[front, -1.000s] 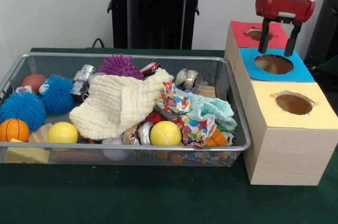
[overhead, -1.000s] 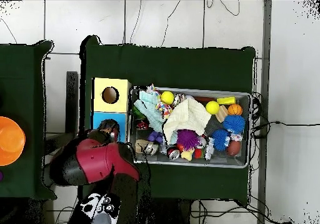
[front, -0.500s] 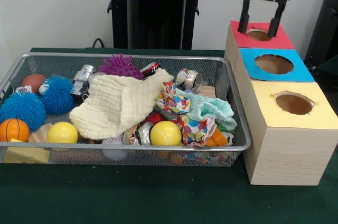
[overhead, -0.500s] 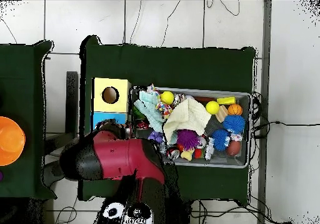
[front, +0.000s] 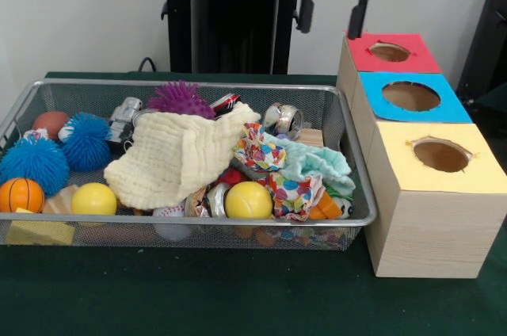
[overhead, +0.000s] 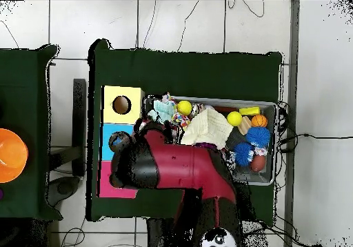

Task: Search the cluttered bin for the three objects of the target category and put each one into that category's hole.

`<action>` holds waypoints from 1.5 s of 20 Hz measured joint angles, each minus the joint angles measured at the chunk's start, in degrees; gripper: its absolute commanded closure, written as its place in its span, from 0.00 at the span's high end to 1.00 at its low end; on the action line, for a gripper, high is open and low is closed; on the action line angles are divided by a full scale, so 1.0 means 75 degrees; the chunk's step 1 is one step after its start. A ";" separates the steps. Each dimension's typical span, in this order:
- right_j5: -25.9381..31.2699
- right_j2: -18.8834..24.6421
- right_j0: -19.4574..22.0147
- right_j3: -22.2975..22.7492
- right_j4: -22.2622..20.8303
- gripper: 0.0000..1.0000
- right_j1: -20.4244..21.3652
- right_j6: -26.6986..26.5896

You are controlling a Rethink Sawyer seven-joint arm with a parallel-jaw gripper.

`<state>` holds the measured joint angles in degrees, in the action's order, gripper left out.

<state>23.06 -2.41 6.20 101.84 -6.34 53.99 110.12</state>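
the green-covered table [front: 198, 304] carried a wire mesh bin [front: 182, 225] and, touching the bin's right end in the front view, a wooden box [front: 428, 225] with three holes: red-topped hole [front: 390, 51] farthest back, blue-topped hole [front: 411, 96] in the middle, yellow-topped hole [front: 440, 154] nearest the front edge. the blue-topped hole showed something blue inside, the other two nothing. the arm [overhead: 183, 172] covered the bin's base-side corner next to the box in the overhead view. the gripper [front: 331, 9] hung high above the bin's back right corner, fingers spread apart, holding nothing. in the bin: cream cloth [front: 178, 155] at centre, mint cloth [front: 313, 162] and patterned cloth [front: 289, 189] toward the right end, blue spiky balls [front: 36, 163] at the left end, purple spiky ball [front: 181, 98] at the back rim, yellow balls [front: 249, 200] along the front rim, small basketball [front: 20, 193] in the front left corner.
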 measured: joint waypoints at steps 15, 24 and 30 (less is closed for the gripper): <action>-0.2286 0.0195 0.0360 0.0520 -0.1823 1.00 -0.0883 0.0000; -0.3011 0.0022 0.0115 0.0545 -0.2262 1.00 -0.1486 0.0000; -0.3583 -0.0187 0.0038 0.0546 -0.2425 1.00 -0.1823 0.0000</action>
<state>-3.81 -3.82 6.49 105.94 -24.53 40.32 110.12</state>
